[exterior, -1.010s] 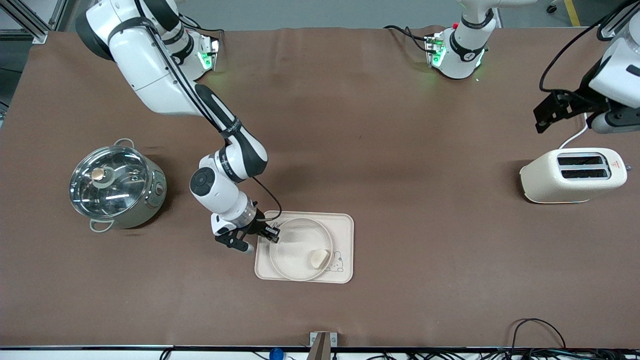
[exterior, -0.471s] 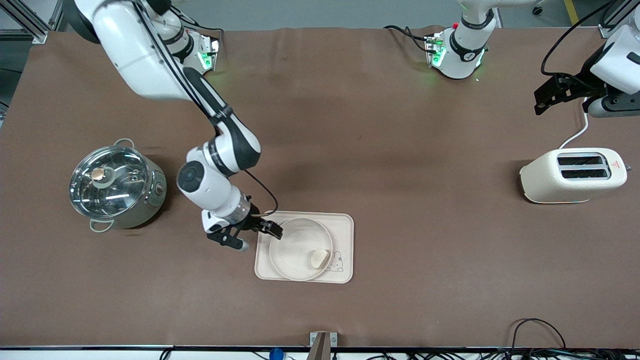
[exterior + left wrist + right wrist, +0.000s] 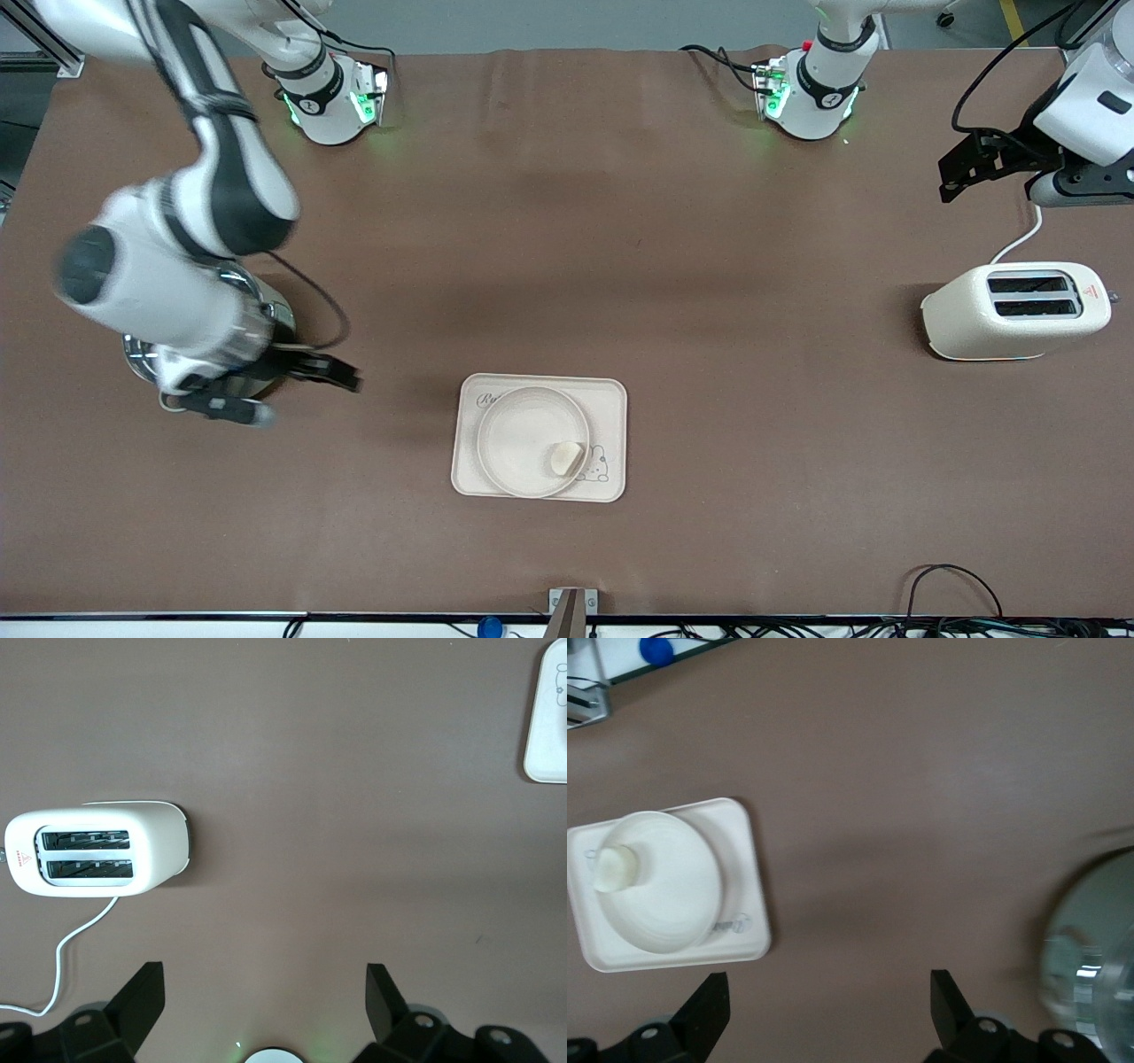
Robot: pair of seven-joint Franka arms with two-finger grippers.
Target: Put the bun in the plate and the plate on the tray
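Note:
The bun (image 3: 564, 457) lies in the round cream plate (image 3: 523, 434), at the plate's edge nearest the rabbit drawing. The plate sits on the cream tray (image 3: 611, 416) in the middle of the table. My right gripper (image 3: 292, 394) is open and empty, up in the air beside the steel pot, well apart from the tray. The right wrist view shows the bun (image 3: 616, 866), plate (image 3: 669, 895) and tray (image 3: 740, 935) past its open gripper (image 3: 828, 988). My left gripper (image 3: 957, 173) is open and empty, above the table near the toaster; its wrist view (image 3: 263, 979) shows bare table between the fingertips.
A steel pot with a glass lid (image 3: 280, 321) stands at the right arm's end, mostly hidden under the right arm. A cream toaster (image 3: 1014, 310) with a white cord stands at the left arm's end. It also shows in the left wrist view (image 3: 97, 849), with a tray corner (image 3: 549, 718).
My right gripper has left the plate's rim and swung up and away toward the pot. The plate, with the bun in it, stays on the tray. The left gripper has shifted slightly.

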